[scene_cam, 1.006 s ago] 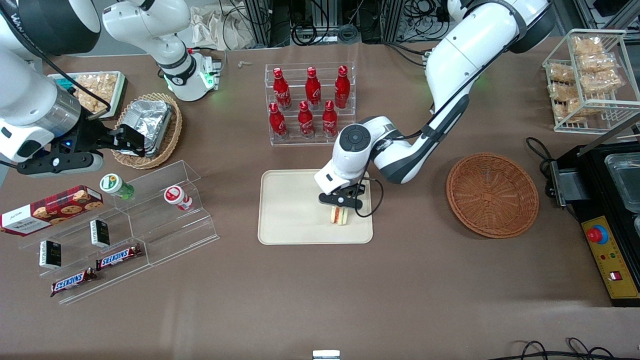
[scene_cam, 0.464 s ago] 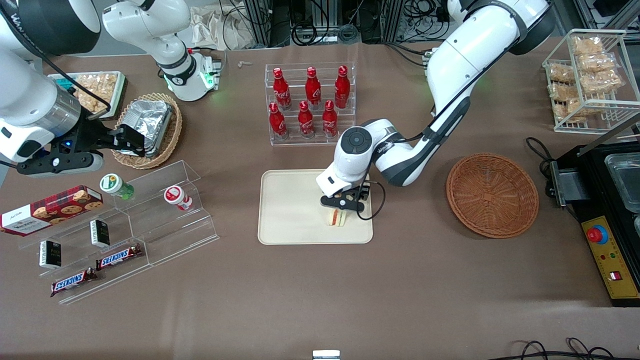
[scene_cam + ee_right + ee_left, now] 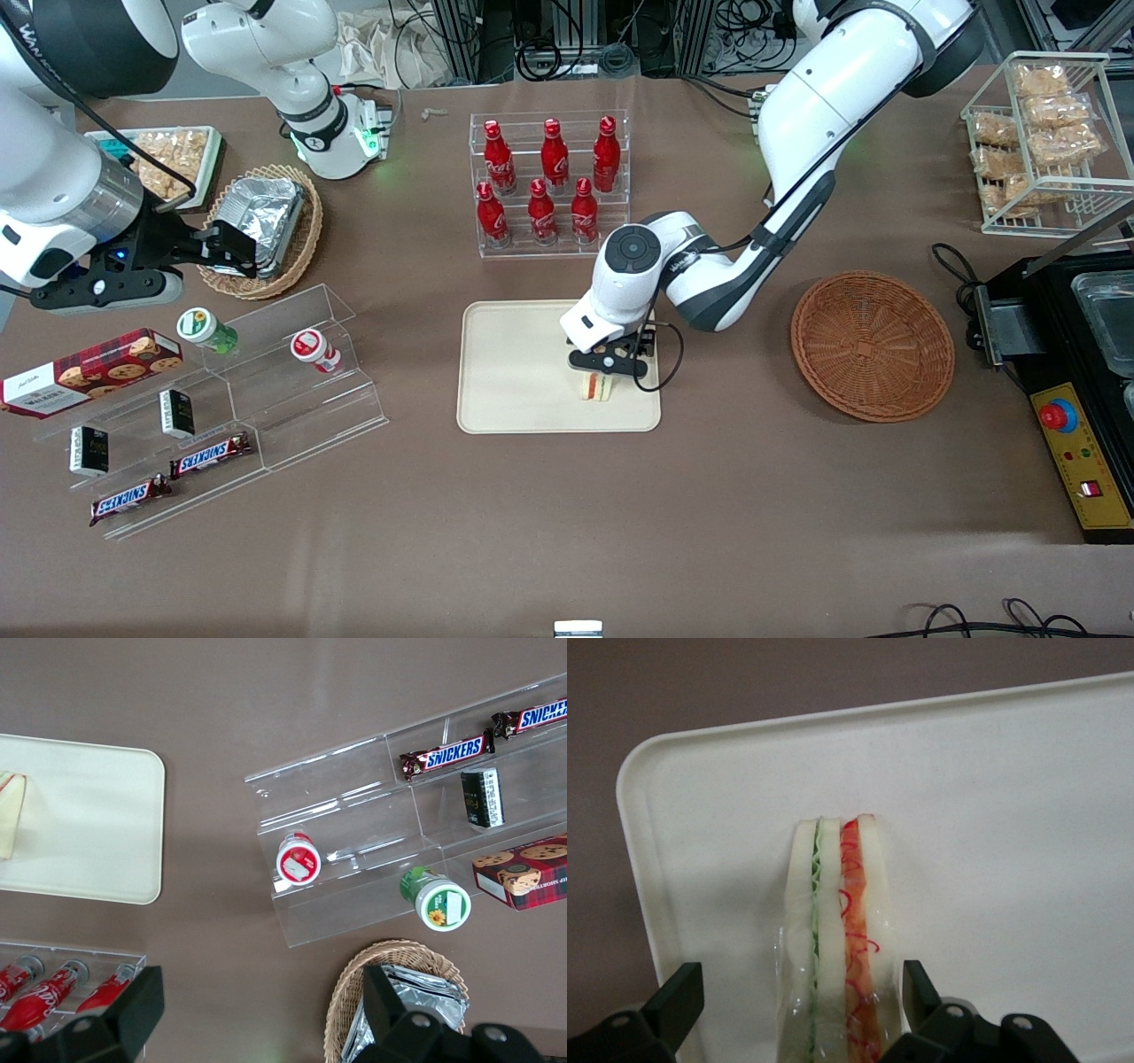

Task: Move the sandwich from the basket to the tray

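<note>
The sandwich (image 3: pixel 595 386) stands on its edge on the cream tray (image 3: pixel 514 381), near the tray's corner closest to the front camera at the working arm's end. My gripper (image 3: pixel 605 363) hovers just above it, open. The wrist view shows the sandwich (image 3: pixel 842 921), wrapped in clear film, with green and red filling between the white bread slices. It sits between my gripper's (image 3: pixel 799 981) spread fingers (image 3: pixel 680 992): one finger stands close beside the bread, the other well apart from it. The reddish-brown basket (image 3: pixel 873 346) lies empty toward the working arm's end of the table.
A clear rack of red bottles (image 3: pixel 549 182) stands farther from the front camera than the tray. Acrylic shelves (image 3: pixel 266 381) with snacks and cups lie toward the parked arm's end. A tan basket with a foil container (image 3: pixel 266 221) and a black machine (image 3: pixel 1076 381) flank the table's ends.
The wrist has lifted a little and shifted slightly toward the working arm's end. The sandwich stays on the tray and still shows below the gripper.
</note>
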`<state>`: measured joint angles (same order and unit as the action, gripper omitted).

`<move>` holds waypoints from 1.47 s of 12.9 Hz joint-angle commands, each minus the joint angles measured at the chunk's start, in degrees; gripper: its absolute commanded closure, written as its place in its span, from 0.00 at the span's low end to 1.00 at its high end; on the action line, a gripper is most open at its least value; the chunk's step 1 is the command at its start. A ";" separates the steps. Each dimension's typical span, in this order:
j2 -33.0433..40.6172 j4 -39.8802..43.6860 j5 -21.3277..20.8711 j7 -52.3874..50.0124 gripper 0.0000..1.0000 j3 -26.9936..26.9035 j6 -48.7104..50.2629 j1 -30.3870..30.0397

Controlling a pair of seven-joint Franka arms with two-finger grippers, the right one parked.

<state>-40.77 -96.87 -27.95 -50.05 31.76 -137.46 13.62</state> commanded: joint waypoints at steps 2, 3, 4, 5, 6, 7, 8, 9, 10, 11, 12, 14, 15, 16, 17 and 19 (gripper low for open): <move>4.11 0.28 -0.35 -3.22 0.00 0.32 4.63 -0.52; 5.95 0.28 -0.35 -3.48 0.00 0.32 7.27 -0.52; 7.97 0.02 -0.35 -2.96 0.00 0.14 9.64 -1.05; 10.08 -0.34 -0.44 -2.43 0.00 0.49 12.02 -3.84; 13.06 -1.21 -0.27 -2.34 0.00 0.75 15.26 -5.95; 16.48 -2.00 -0.26 -2.25 0.00 0.84 19.38 -6.76; 18.60 -2.18 -0.26 -2.25 0.00 0.93 22.30 -7.72; 20.19 -2.18 0.00 -2.25 0.00 1.11 23.63 -8.86; 21.60 -2.01 2.44 -2.25 0.00 1.28 24.08 -9.57; 22.92 -1.75 5.59 -2.25 0.00 1.20 24.00 -10.53; 24.06 -1.83 7.10 -1.81 0.00 1.28 24.08 -12.11; 26.52 -1.92 10.17 5.80 0.00 1.11 25.39 -13.79; 27.75 -1.75 12.37 7.66 0.00 1.11 26.36 -15.19; 29.33 -1.66 13.44 8.47 0.00 1.11 27.32 -15.99; 30.39 -1.57 13.71 10.21 0.00 0.93 28.73 -16.08; 31.10 -0.78 14.41 15.21 0.00 0.67 30.67 -16.78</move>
<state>-12.16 -96.87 -15.41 -39.31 32.20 -108.65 -1.98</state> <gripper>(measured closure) 0.000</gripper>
